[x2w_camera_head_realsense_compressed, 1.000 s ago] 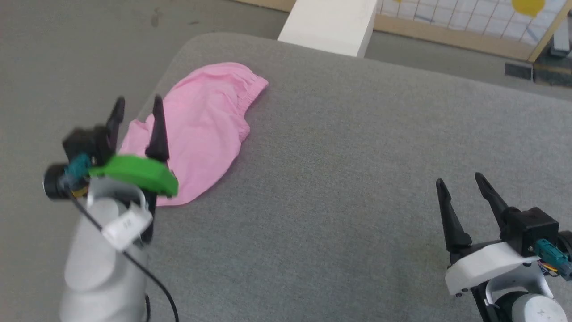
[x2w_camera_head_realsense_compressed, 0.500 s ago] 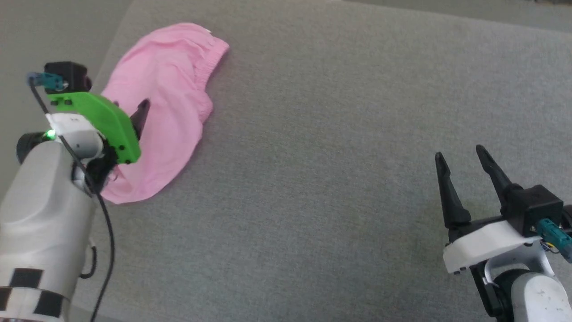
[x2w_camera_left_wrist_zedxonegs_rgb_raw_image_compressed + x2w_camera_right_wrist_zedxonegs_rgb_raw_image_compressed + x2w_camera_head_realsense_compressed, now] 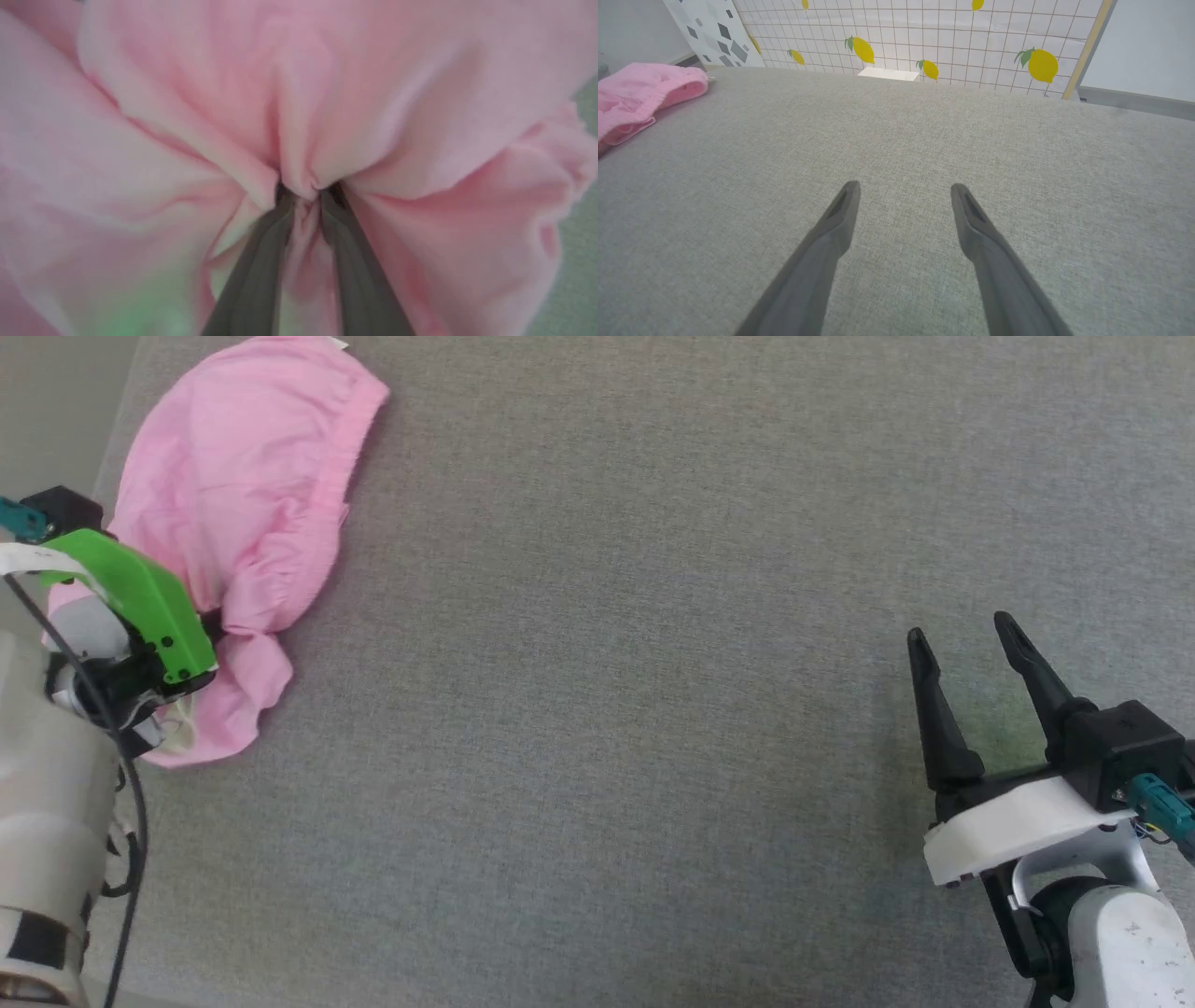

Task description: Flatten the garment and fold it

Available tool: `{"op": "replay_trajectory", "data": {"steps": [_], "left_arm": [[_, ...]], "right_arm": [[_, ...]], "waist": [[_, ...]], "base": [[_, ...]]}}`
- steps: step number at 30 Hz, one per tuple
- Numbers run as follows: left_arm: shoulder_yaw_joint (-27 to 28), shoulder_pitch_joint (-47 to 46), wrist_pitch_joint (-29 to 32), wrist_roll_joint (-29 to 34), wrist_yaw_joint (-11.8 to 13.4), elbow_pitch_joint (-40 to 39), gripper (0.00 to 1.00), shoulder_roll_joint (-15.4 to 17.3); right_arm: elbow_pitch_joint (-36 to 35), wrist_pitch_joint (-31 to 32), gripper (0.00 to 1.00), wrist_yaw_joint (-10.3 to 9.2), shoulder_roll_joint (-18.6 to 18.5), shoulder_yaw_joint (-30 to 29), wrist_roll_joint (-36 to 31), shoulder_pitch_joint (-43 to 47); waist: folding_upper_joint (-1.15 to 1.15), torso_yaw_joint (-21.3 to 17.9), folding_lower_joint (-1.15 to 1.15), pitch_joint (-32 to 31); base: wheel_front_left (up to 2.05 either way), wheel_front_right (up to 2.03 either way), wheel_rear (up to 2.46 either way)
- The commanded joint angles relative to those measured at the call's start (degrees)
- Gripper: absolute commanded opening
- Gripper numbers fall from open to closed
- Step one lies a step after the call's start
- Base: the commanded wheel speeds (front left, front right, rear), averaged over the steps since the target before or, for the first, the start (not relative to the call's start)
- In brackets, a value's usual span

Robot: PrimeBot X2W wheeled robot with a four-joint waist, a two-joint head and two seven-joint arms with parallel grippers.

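The pink garment [image 3: 233,495] lies bunched at the far left of the grey cloth surface, its gathered waistband along the right side. My left gripper [image 3: 306,191] is shut on a fold of the garment [image 3: 299,116], the fabric pinched between the two dark fingers [image 3: 254,270] and pulled into creases around them. In the head view its green-backed wrist covers the garment's lower part and the fingertips are hidden. My right gripper [image 3: 962,635] hovers open over bare surface at the lower right, far from the garment [image 3: 640,93]; nothing is between its fingers [image 3: 836,224].
The grey surface [image 3: 616,709] stretches between the two arms. Its left edge [image 3: 121,392] runs close beside the garment. Beyond the far edge stand a lemon-patterned grid panel [image 3: 924,37] and a white box [image 3: 889,73].
The head camera has tilted down, shifting the whole picture. My left gripper has dropped into the garment's lower part and shut on a fold, which is now bunched. The right gripper stays open.
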Motion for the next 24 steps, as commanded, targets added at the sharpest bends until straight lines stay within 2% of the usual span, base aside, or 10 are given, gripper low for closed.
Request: {"op": "replay_trajectory", "data": {"steps": [1, 4, 6, 16, 20, 24], "left_arm": [[-1.9, 2.7, 0.2, 0.3, 0.1, 2.3, 0.0, -2.0], [-2.5, 2.0, -3.4, 1.2, 0.1, 2.2, 0.0, -1.4], [-2.8, 1.0, -8.1, 2.7, 0.1, 2.2, 0.0, -0.5], [-3.9, -4.4, -36.7, 11.2, 3.2, 1.4, 0.0, 0.2], [-5.0, -6.2, -43.0, 13.9, 4.3, 0.7, 0.0, 0.1], [-6.0, -7.2, -45.2, 15.7, 4.5, -0.9, 0.0, -0.6]], "right_arm": [[0.2, -0.3, 1.0, -0.09, 0.0, -0.2, 0.3, -0.8], [1.0, -0.6, 1.0, -0.09, 0.0, -0.3, 0.7, -0.5], [1.6, -0.9, 1.0, -0.09, 0.0, -0.3, 1.1, 0.0], [4.5, -2.9, 1.0, -0.09, 0.0, -1.3, 4.5, 4.3], [5.3, -3.5, 1.0, -0.09, 0.0, -1.4, 5.9, 6.5], [5.9, -4.1, 1.0, -0.09, 0.0, -1.8, 7.3, 8.7]], "waist": [[0.44, 0.2, -0.01, -0.7], [0.44, 0.7, -0.01, -2.6], [0.44, 1.0, -0.01, -4.2], [0.44, 2.2, -0.01, -15.4], [0.44, 1.7, -0.01, -19.7], [0.44, 0.5, -0.01, -23.5]], "base": [[0.0, 0.0, 0.0], [0.0, 0.0, 0.0], [0.0, 0.0, 0.0], [0.0, 0.0, 0.0], [0.0, 0.0, 0.0], [0.0, 0.0, 0.0]]}}
